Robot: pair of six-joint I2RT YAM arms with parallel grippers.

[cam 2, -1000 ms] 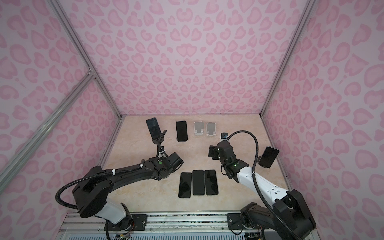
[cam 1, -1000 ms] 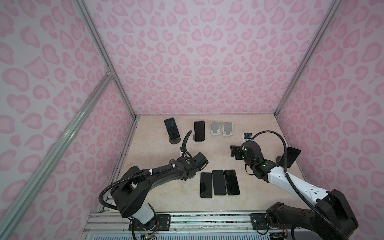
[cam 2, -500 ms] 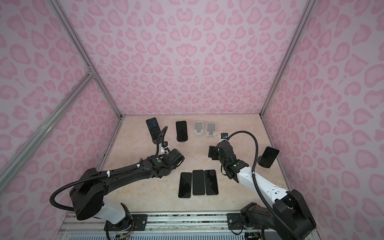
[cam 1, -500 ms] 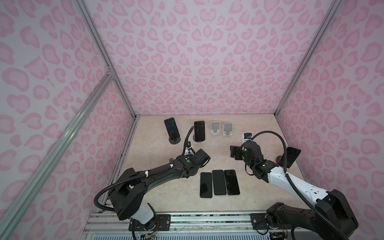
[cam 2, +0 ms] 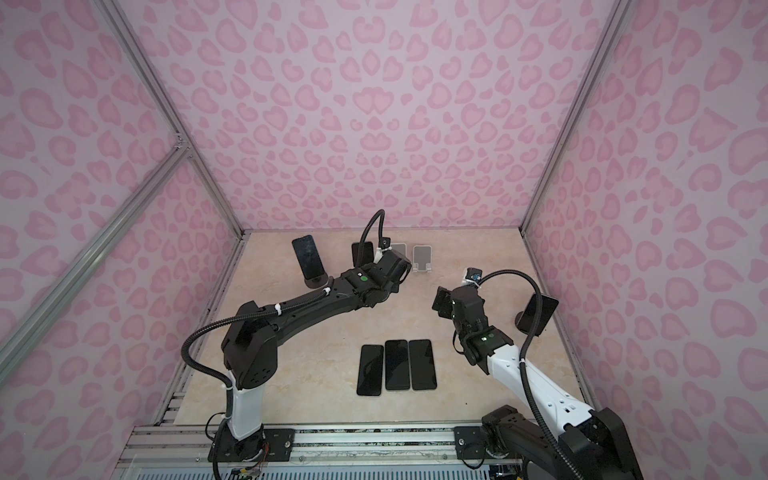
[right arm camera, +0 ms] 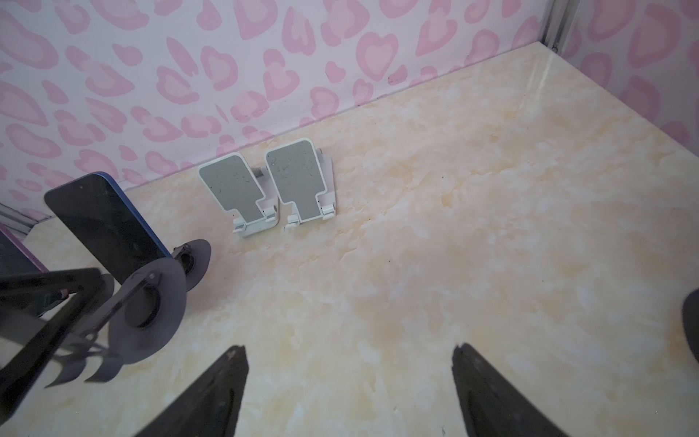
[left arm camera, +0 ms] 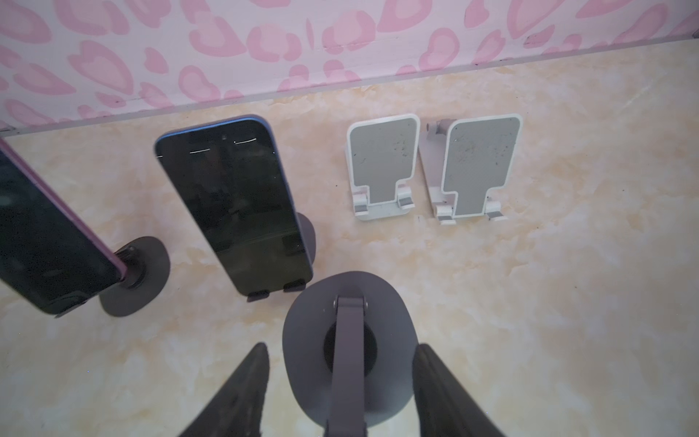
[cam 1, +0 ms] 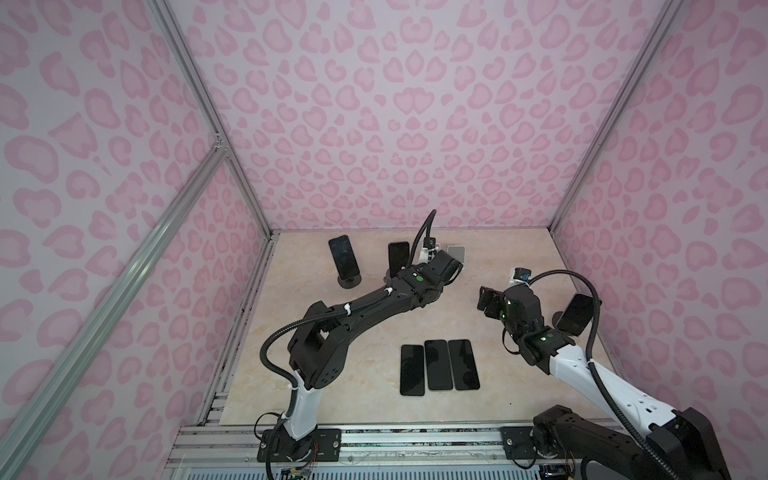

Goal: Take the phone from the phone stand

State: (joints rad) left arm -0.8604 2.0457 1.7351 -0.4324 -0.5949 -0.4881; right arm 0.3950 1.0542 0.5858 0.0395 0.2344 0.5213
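My left gripper (left arm camera: 340, 348) pinches an emptied dark stand (left arm camera: 386, 329), tilted off the table, near the blue phone (left arm camera: 230, 204) propped on its grey stand (left arm camera: 309, 236). My right gripper (right arm camera: 348, 348) hangs spread, empty. Next, I judge: park this stand, release, then lift that phone clear.

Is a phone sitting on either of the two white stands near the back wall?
No: in the left wrist view both white stands show bare grey pads, nothing resting on them.
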